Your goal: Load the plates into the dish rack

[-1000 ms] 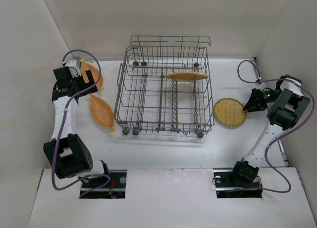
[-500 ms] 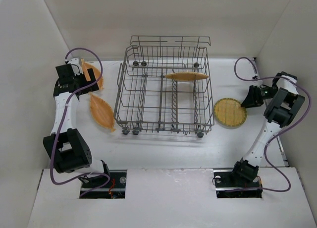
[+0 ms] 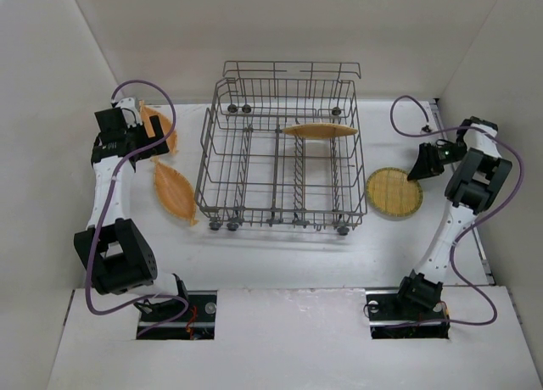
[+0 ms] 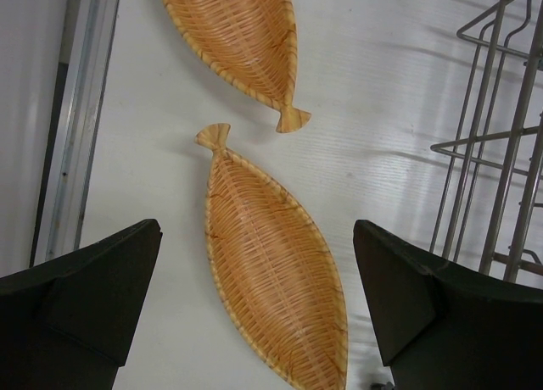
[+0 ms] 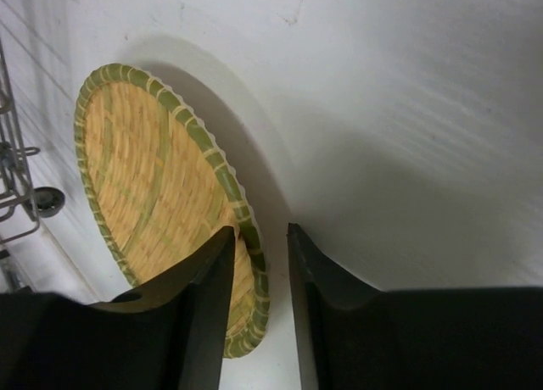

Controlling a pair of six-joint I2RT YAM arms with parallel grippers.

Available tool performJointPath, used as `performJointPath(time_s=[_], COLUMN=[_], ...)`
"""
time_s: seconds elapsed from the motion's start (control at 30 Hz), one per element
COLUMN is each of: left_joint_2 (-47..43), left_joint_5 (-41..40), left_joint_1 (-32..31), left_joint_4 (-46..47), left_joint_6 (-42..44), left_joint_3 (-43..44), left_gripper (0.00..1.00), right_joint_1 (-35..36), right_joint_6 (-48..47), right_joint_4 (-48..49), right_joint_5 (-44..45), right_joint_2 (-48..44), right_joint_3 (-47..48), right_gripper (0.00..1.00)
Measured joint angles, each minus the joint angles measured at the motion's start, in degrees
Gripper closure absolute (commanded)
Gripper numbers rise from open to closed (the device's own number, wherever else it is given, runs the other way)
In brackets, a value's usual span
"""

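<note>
Jaws first: the R jaws are nearly pinched, just a thin slit left, w/ nothing grasped. In the wrist view the rim of the round plate runs along that slit, but I cannot tell whether a jaw touches it. L jaws are spread wide and empty, hanging above the near leaf plate, which lies flat between them, its stem end almost meeting the stem of the far leaf plate. Outward: over the last sec the R arm has swung its wrist farther back and a bit toward the dish rack, from beside the round plate's right edge to its far-right rim. The plate itself hasn't budged on the counter, just right of the rack. L arm has barely shifted, approx the same hover left of the rack. One loaded plate stands on edge in the rack's back-right tines; the other 3 lie on the counter. Meaning, prob.: no pick made in this sec. The R side looks to be re-lining for a rim grip, so the task is approx a quarter done.
</note>
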Motion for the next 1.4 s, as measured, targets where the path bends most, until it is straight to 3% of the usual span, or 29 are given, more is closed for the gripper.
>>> performJointPath(time_s=[0.1, 0.33, 0.7, 1.03, 1.4], left_joint_2=[0.11, 0.15, 0.85, 0.85, -1.60], left_joint_5=[-0.02, 0.02, 0.17, 0.26, 0.50], left_joint_1=[0.04, 0.48, 0.61, -1.46, -2.73], left_joint_4=[0.02, 0.04, 0.83, 3.50, 4.61], left_joint_6=[0.02, 0.09, 0.07, -0.15, -0.63], left_joint_3=[0.00, 0.00, -0.02, -3.02, -7.17], left_gripper=[0.00, 0.00, 0.00, 0.00, 0.00], right_joint_1=[0.94, 3.06, 4.09, 3.96, 3.41], right_joint_6=[-0.28, -0.90, -2.34, -0.09, 3.19], right_joint_4=[0.02, -1.57, -1.77, 4.48, 18.80], right_joint_5=[1.09, 1.66, 2.95, 10.05, 14.16], right_joint_2=[0.24, 0.48, -7.15, -25.86, -45.24], right_joint_3=[0.68, 1.14, -8.92, -16.33, -29.70], right_gripper=[0.70, 1.00, 1.00, 1.00, 1.00])
